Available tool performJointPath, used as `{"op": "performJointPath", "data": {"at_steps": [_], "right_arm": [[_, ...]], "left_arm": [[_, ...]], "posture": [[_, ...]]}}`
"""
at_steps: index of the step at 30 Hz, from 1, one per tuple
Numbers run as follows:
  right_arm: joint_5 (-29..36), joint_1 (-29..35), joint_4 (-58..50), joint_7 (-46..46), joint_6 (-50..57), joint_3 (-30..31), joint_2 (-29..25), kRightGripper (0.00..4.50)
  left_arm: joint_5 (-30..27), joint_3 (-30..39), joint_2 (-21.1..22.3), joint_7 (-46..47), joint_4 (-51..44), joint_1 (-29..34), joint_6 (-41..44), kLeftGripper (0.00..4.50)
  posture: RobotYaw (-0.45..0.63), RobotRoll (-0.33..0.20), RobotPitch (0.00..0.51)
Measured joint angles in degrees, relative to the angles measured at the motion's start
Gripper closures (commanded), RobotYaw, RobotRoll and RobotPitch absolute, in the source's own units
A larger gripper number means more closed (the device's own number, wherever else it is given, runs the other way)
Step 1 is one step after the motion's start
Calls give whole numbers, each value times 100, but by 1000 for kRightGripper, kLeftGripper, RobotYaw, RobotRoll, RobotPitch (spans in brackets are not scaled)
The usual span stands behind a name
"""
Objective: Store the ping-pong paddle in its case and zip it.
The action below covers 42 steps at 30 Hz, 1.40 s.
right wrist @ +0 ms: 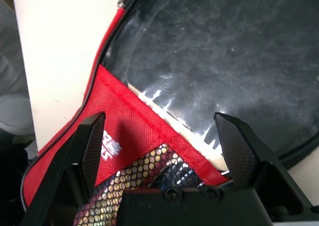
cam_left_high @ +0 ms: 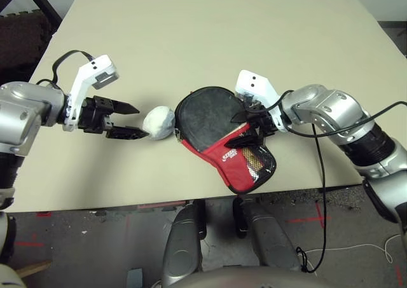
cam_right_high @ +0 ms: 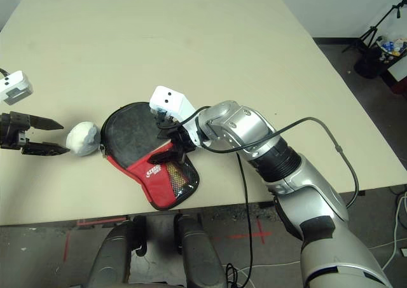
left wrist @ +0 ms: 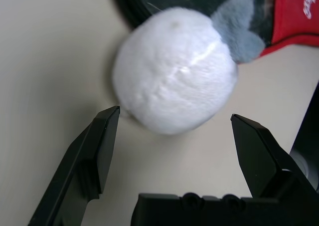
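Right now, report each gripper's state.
Left gripper: open, holding nothing, beside the white ball.
Right gripper: open, holding nothing, over the case.

Left wrist view: left gripper (left wrist: 174, 126) w/ black fingers (left wrist: 97, 151) spread wide, either side of white fuzzy lump (left wrist: 174, 71) on beige table (left wrist: 45, 61); no contact visible. Lump just beside case (left wrist: 291, 14): red panel w/ white lettering, dark round part behind. Grey tab (left wrist: 238, 26) betw. lump and red panel.
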Motion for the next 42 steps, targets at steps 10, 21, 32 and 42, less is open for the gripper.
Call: {"op": "performJointPath", "data": {"at_steps": [10,21,32,42], "right_arm": [[-219,1,-3,150,71,-11,11,0],[-584,20,25,320,-113,-6,14,0],[-849,68,51,495,-266,4,51,0],[-1116,123,69,600,-405,23,99,0]], "left_arm": [[478,-143,-431,-11,121,65,-352,355],[866,-125,-814,400,445,-244,-535,3798],[1313,-52,-1235,1088,1423,-985,-1039,4492],[2000,-83,-1810,1926,2535,-1854,-1582,4492]], "posture": [[-38,0,247],[-36,0,245],[-29,0,239],[-24,0,247]]}}
